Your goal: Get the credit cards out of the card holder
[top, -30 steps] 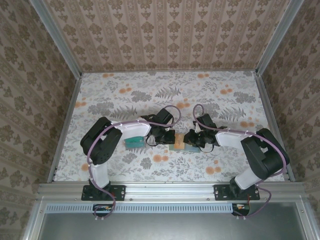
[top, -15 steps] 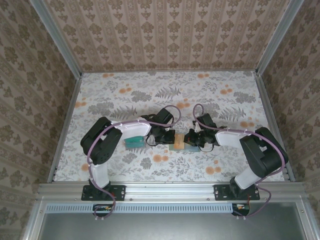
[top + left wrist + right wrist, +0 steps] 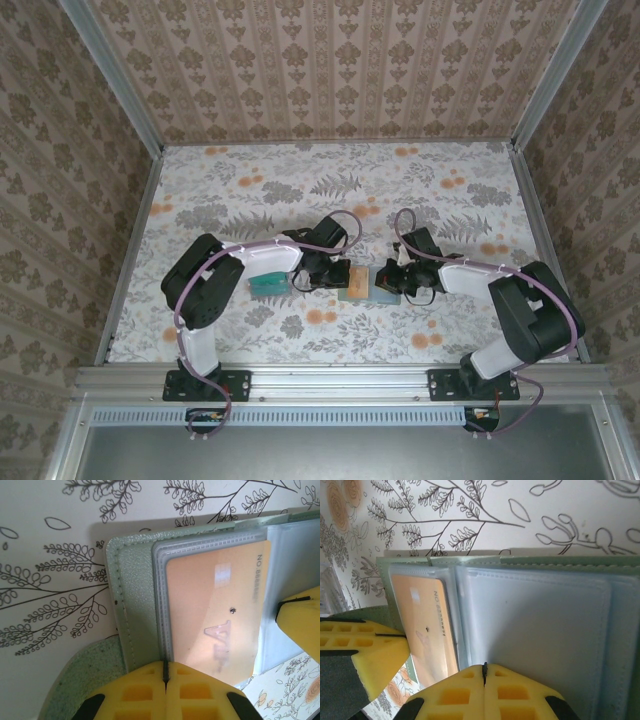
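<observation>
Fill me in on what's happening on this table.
Two robot arms are working on the open card holder on the floral table. The left gripper, shut, sits at the edge of the panel where a beige card lies in a clear sleeve. The right gripper, shut, sits at the other panel's empty-looking sleeves. A teal plastic box lies to the holder's left.

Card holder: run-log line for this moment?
card holder: open flat | beige card: inside holder | left gripper: shut at holder edge | right gripper: shut over holder's clear sleeve

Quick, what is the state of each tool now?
Left tool: closed, tips at the card holder edge.
Right tool: closed, at the card holder too.
</observation>
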`<state>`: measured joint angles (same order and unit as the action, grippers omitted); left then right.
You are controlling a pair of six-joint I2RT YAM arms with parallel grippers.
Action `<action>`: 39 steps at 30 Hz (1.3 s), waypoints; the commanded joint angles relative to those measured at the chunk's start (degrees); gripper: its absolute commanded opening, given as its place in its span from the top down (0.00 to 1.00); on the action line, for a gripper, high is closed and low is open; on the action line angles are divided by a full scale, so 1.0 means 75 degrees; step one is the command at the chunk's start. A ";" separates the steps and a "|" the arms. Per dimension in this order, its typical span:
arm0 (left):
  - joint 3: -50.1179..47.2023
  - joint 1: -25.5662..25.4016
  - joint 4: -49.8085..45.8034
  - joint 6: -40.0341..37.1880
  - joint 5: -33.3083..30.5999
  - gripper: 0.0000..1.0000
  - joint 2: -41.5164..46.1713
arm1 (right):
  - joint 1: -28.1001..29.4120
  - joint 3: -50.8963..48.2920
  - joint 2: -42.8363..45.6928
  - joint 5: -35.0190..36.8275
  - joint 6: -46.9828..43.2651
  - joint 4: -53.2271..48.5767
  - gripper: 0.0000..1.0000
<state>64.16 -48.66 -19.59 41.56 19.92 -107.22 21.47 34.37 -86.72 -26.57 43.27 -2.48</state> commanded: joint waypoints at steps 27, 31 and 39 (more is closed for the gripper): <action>0.0105 -0.0014 -0.0373 -0.0003 0.0039 1.00 -0.0411 | 0.0336 0.0304 -0.0703 -0.0840 0.0008 0.0641 0.81; 0.0129 -0.0027 -0.0405 -0.0019 0.0032 1.00 -0.0401 | 0.0336 0.0281 -0.0762 -0.0911 0.0079 0.0765 0.94; 0.0034 0.0187 -0.0614 -0.0044 -0.0227 0.73 0.0095 | 0.0232 0.0217 -0.0417 -0.0607 -0.0094 0.0341 1.00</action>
<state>65.04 -48.34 -20.62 41.56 20.40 -107.46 23.16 35.68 -90.98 -30.92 43.62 1.30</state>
